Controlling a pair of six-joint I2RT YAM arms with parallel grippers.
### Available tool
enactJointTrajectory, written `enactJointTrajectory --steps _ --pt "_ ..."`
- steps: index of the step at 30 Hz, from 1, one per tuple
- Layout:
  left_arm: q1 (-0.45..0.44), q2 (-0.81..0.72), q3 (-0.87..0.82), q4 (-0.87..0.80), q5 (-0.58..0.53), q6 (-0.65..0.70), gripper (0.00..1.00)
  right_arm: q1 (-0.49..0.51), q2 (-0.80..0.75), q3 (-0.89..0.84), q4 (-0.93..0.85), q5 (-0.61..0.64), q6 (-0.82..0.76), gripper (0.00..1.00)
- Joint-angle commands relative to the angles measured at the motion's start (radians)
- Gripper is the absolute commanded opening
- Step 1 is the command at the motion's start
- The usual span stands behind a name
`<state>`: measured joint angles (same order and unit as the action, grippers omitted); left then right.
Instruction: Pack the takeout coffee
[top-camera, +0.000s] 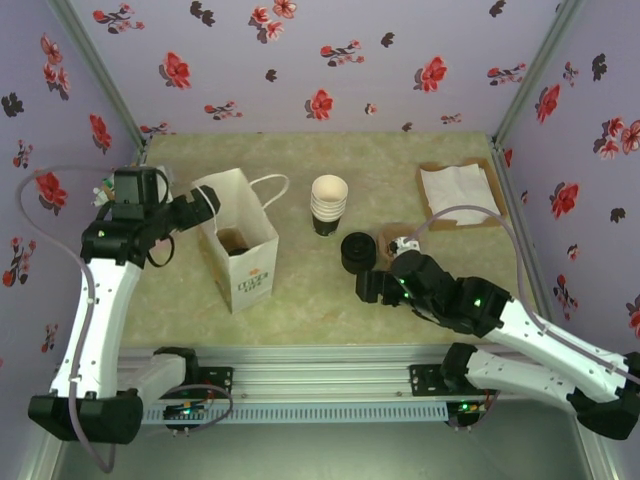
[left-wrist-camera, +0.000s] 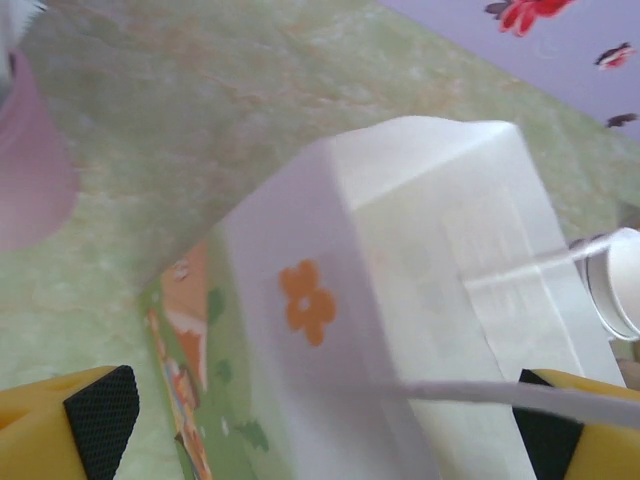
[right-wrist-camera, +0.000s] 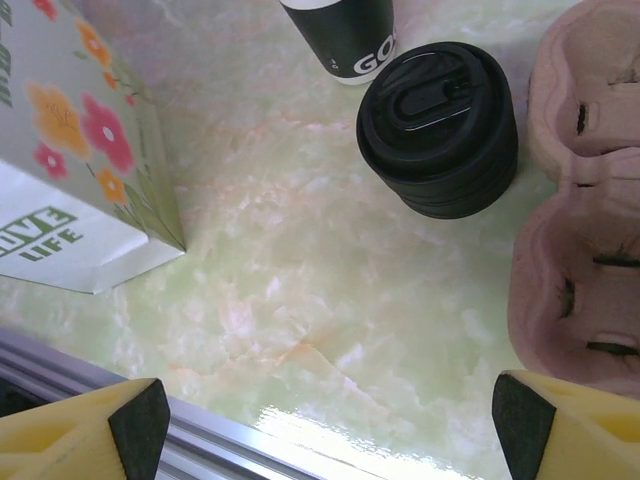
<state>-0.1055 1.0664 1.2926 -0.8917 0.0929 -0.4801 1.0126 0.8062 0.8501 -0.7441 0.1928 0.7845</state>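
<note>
Status: looks mostly done. Takeout coffee (top-camera: 237, 241) reads as a dark round shape down inside the open white paper bag (top-camera: 250, 278); can't confirm it's upright or seated flat.

My left gripper (left-wrist-camera: 322, 432) is spread wide at the bag's upper left edge, and I can't see it gripping anything. My right gripper (right-wrist-camera: 328, 432) is open and empty, well above the table (right-wrist-camera: 300, 280) beside the lid stack (right-wrist-camera: 440, 130).

Left to do, my guess: back out, maybe tidy the bag mouth.

Materials:
- Bag: thin matte paper, creased, floral print, thin cord handles, probably flimsy
- Lids: ribbed black plastic, slight sheen
- Carrier (right-wrist-camera: 585, 200): rough moulded pulp
- Table: glossy marble-look
</note>
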Motion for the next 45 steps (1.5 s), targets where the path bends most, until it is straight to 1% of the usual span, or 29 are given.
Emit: enactJointTrajectory --steps 1,3,7,10,13,16,22,26,34,40,45 --pt "0.009 0.037 0.042 -0.057 0.017 0.044 0.98 -0.009 -0.007 0.004 0.030 -0.019 -0.051 0.87" --pt "0.009 0.053 0.029 -0.044 0.041 0.029 0.95 -0.015 -0.002 0.006 0.035 -0.035 -0.066 0.87" --pt "0.009 0.031 -0.032 0.003 0.045 -0.006 0.94 -0.033 0.033 0.009 0.057 -0.073 -0.084 0.87" --pt "0.009 -0.003 -0.057 0.007 0.049 -0.016 0.93 -0.041 0.090 0.023 0.100 -0.112 -0.095 0.87" --pt "0.009 -0.028 -0.073 -0.010 0.047 -0.018 0.93 -0.041 0.169 0.073 0.129 -0.145 -0.117 0.86" --pt "0.010 -0.047 -0.089 -0.021 0.041 -0.014 0.93 -0.041 0.254 0.154 0.144 -0.176 -0.140 0.85" --pt "0.015 -0.099 -0.131 -0.075 0.030 -0.007 0.99 -0.040 0.411 0.339 0.162 -0.197 -0.176 0.84" --pt "0.024 -0.124 -0.163 -0.076 0.032 -0.004 0.99 -0.039 0.533 0.487 0.164 -0.206 -0.197 0.83" --pt "0.044 -0.156 -0.174 -0.094 0.034 0.015 0.99 -0.039 0.764 0.770 0.167 -0.272 -0.209 0.78" --pt "0.053 -0.160 -0.176 -0.090 0.061 0.027 0.99 -0.040 0.876 0.888 0.210 -0.335 -0.210 0.79" --pt "0.059 -0.161 -0.181 -0.084 0.078 0.032 0.99 -0.036 0.955 0.967 0.235 -0.362 -0.202 0.78"
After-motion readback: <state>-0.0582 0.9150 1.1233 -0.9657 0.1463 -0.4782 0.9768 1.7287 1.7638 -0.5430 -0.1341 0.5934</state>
